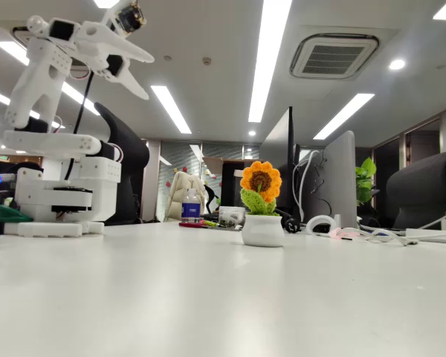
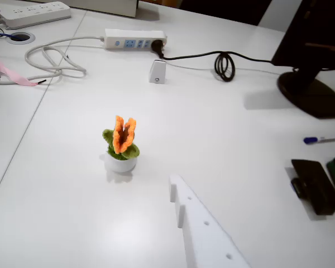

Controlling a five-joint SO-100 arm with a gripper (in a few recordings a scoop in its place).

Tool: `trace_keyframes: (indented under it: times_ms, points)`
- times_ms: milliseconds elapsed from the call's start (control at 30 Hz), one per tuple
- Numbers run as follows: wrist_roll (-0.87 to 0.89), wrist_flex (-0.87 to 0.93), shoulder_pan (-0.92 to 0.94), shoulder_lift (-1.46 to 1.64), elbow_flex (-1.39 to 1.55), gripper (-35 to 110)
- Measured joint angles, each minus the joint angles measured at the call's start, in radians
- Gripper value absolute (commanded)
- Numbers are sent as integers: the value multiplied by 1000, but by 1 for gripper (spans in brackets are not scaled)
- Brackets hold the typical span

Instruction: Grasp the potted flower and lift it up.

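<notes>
On the white table [image 1: 208, 297], nearest in the fixed view, lies bare top. A little farther back stands the potted flower [image 1: 261, 204], upright, with its orange petals and brown middle facing this camera and green leaves above the round white pot. To the left in this view the white arm [image 1: 63, 149] sits on its base, folded up high, with the gripper [image 1: 130, 63] raised well above the table and far from the flower. Its two fingers stand apart, with nothing between them. Behind the flower are a water bottle [image 1: 191, 205], a monitor [image 1: 334, 182] and a big leafy plant [image 1: 366, 178].

In the wrist view, looking down, one white finger [image 2: 204, 231] sticks in from the bottom edge, nearest to the camera. Past its tip, up and to the left, the potted flower [image 2: 121, 144] stands alone on the table, seen from its side so the petals look thin. This view shows things the other does not: a dark case [image 2: 315, 187] and a blue pen [image 2: 322, 139] at the right, then a small white block [image 2: 157, 72], a black cord [image 2: 223, 62], a white power strip [image 2: 135, 39], grey cables [image 2: 50, 61] and a monitor's black foot [image 2: 310, 95] farther back.
</notes>
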Motion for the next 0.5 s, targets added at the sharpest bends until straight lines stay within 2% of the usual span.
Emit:
trace_keyframes:
  times_ms: [500]
  points:
    - [37, -176, -52, -288, 2, 67]
